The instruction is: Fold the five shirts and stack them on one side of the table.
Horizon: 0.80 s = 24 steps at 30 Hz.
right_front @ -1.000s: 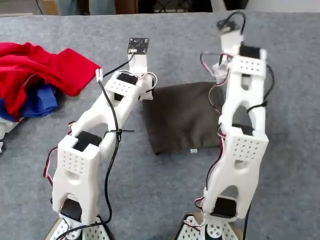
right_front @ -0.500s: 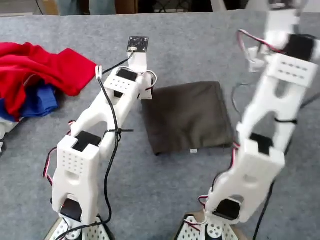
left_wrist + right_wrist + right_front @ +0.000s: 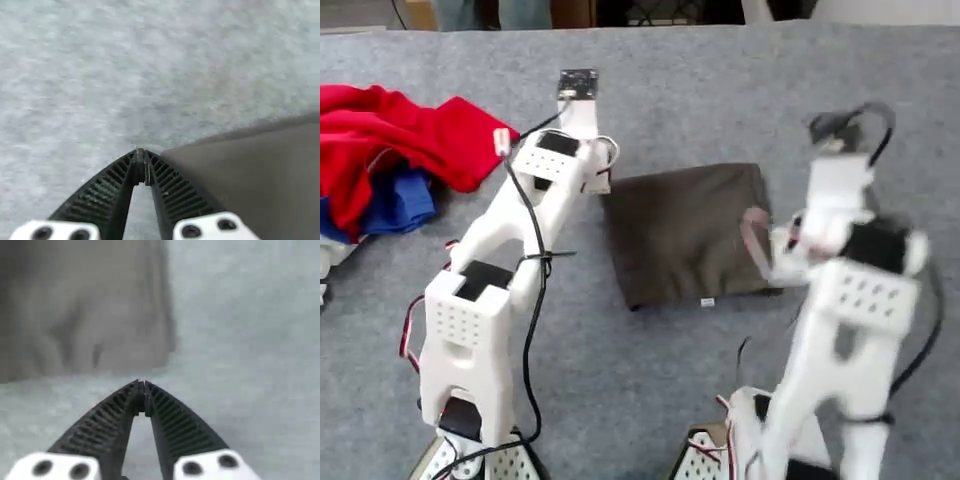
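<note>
At 9 o'clock, unfolded shirts (image 3: 410, 140) nearer our left arm

On the fuzzy grey table (image 3: 720, 80) they made a crumpled red-and-blue heap. At centre lay the folded dark shirt (image 3: 690, 235), a flat soft rectangle. The left gripper (image 3: 140, 152) sat by its 10 o'clock corner, and the right gripper (image 3: 140, 385) off its 3 o'clock edge. We saw both pinched closed, empty.
</note>
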### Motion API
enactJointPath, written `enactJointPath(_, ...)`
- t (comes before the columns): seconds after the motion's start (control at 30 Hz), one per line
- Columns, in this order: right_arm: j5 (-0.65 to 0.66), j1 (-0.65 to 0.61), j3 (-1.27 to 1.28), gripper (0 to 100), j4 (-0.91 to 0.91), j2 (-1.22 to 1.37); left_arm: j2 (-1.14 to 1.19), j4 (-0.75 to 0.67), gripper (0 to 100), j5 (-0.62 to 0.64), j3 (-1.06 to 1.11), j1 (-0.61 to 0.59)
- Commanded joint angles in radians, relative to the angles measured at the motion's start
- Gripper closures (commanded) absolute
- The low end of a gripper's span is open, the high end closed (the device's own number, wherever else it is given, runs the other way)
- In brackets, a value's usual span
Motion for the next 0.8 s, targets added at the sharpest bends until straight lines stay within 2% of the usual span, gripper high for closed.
enactJointPath(0.0,-0.164,-0.071,0.251,95.4,-0.138,-0.127,-0.066,0.003,97,-0.009,-0.064,-0.028)
enactJointPath(0.17,-0.384,-0.161,0.318,75.8,-0.23,-0.088,-0.066,0.003,97,-0.009,-0.062,-0.033)
enactJointPath(0.23,-0.466,-0.192,0.314,71.0,-0.269,-0.041,-0.066,0.003,97,-0.011,-0.062,-0.033)
enactJointPath(0.57,-0.678,-0.222,0.145,70.2,-0.4,0.352,-0.066,0.003,97,-0.011,-0.061,-0.033)
enactJointPath(0.77,-0.717,-0.222,-0.008,70.2,-0.417,0.601,-0.063,-0.002,97,-0.011,-0.064,-0.033)
